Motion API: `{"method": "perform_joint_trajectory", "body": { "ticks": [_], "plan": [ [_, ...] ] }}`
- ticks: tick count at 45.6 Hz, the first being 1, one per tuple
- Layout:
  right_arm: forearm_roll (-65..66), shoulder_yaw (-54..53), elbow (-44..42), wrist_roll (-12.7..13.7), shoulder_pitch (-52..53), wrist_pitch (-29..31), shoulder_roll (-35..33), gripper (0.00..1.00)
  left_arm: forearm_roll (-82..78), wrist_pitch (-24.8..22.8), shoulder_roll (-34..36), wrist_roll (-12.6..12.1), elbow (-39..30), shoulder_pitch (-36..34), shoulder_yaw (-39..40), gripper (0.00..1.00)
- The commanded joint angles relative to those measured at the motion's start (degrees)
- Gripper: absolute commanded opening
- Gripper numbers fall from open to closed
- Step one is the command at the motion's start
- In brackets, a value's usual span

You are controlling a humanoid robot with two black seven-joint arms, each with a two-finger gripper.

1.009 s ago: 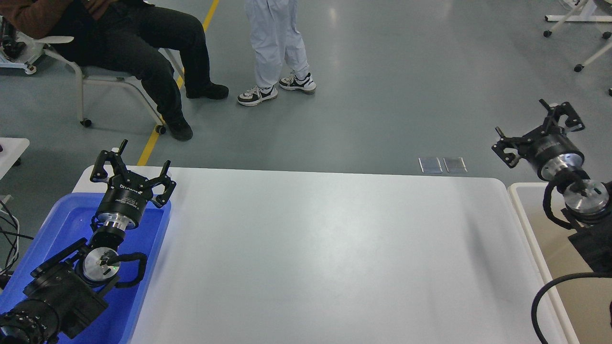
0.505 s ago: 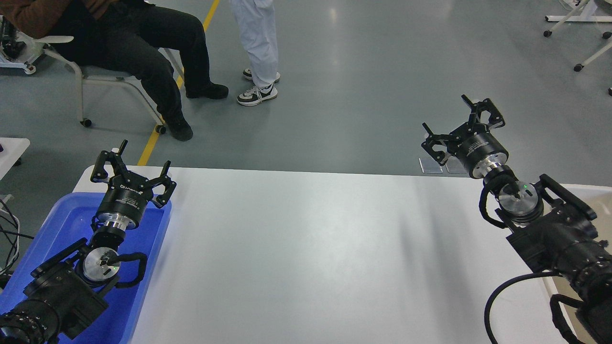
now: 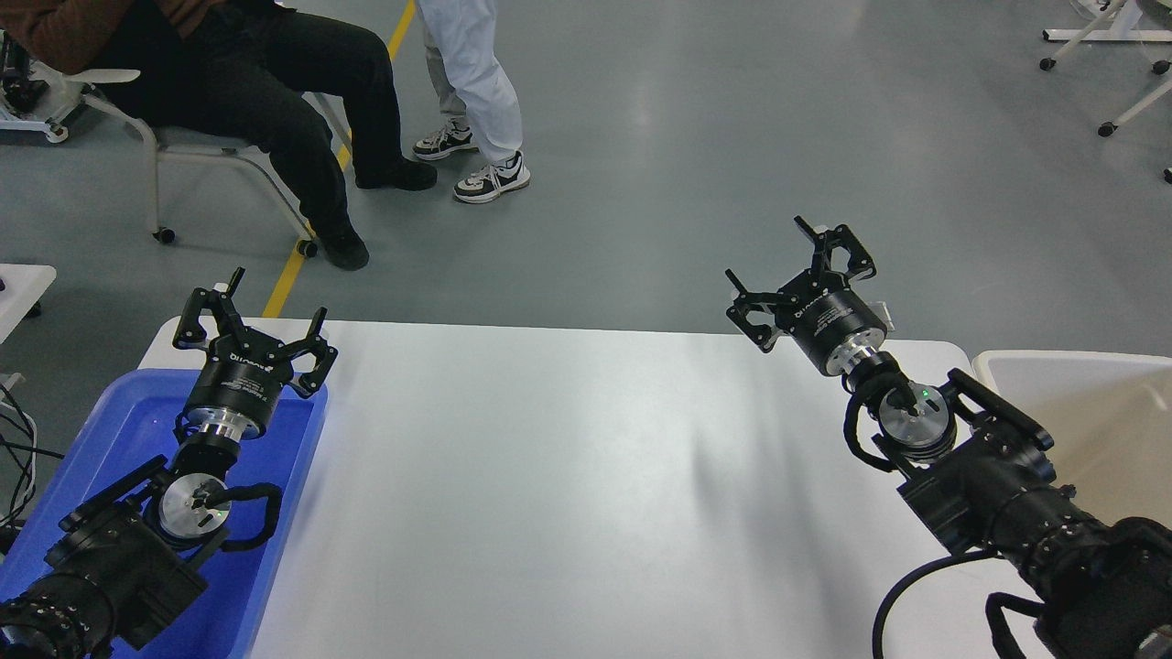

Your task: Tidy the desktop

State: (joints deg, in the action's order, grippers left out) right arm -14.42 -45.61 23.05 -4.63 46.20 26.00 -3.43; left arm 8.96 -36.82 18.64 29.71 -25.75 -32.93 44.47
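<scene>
A: Head view: the desktop fills the middle, glossy white, between a blue tray and a beige bin; beyond it, grey floor.

B: Left gripper and right gripper spread wide, holding nothing. Both bins are cut off.

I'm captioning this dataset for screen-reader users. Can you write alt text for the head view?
Two black robot arms reach over a white desktop, the left gripper and right gripper both open and holding nothing. A blue tray lies under the left arm and a beige bin sits at the right edge; beyond, one person sits and another stands.
</scene>
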Motion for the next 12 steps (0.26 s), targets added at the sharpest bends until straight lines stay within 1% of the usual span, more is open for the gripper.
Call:
{"method": "perform_joint_trajectory", "body": {
  "ticks": [1,12],
  "plan": [
    [-0.60,-0.27,-0.11,-0.03,-2.34,0.28,1.85,1.00,0.01,0.00,0.08,0.09,0.00,-0.02,0.00,1.00],
    [-0.60,-0.27,-0.20,-0.03,-3.75,1.42,1.85,1.00,0.01,0.00,-0.01,0.09,0.00,-0.02,0.00,1.00]
  ]
}}
